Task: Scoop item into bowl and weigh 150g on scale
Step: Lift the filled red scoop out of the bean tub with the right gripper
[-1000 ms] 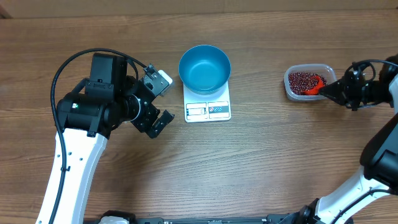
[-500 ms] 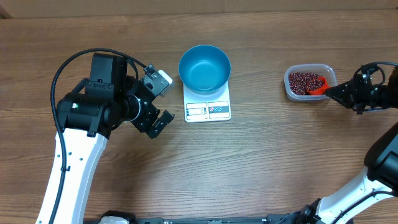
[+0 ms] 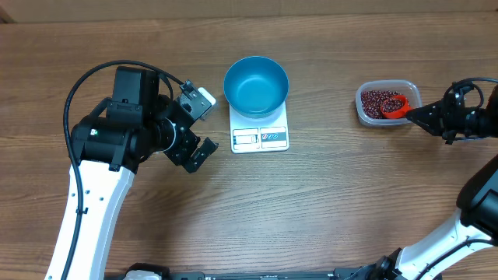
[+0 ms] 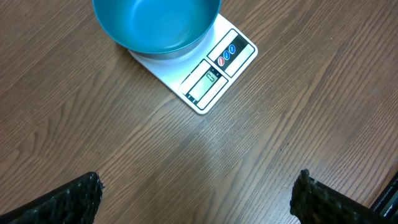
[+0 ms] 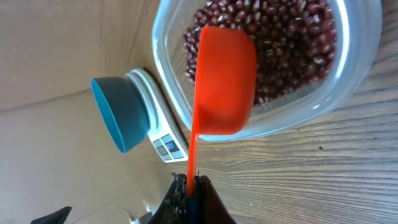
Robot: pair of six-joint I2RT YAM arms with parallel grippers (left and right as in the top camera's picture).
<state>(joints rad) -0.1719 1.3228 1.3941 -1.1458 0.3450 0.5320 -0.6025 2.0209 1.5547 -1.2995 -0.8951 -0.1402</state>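
- Overhead: blue bowl (image 3: 256, 85) sits on the far half of the white scale (image 3: 261, 137), mid-table (image 3: 327, 202) toward the far edge. The display end is uncovered and faces the near edge. Bowl looks empty.
- Overhead: clear tub (image 3: 362, 106) close to the table's right edge, far side, with the red-brown beans (image 3: 375, 99) inside. Orange scoop (image 3: 395, 106) has its cup at the tub's right side, on the beans.
- Overhead: right gripper (image 3: 412, 114) just right of the tub, clamped tight on the scoop handle.
- Overhead: left gripper (image 3: 207, 124) left of the scale, not touching it, jaws spread wide with nothing between.
- Left wrist: both fingertips (image 4: 71, 199) at the bottom corners, far apart, only bare table between them. Bowl on scale at the top, display digits too small to read.
- Right wrist: jaws pinched on the thin handle at the bottom. The cup's outer side faces the camera, lying across the tub rim over the beans; can't tell if it is loaded. Bowl and scale behind, well apart from the tub.
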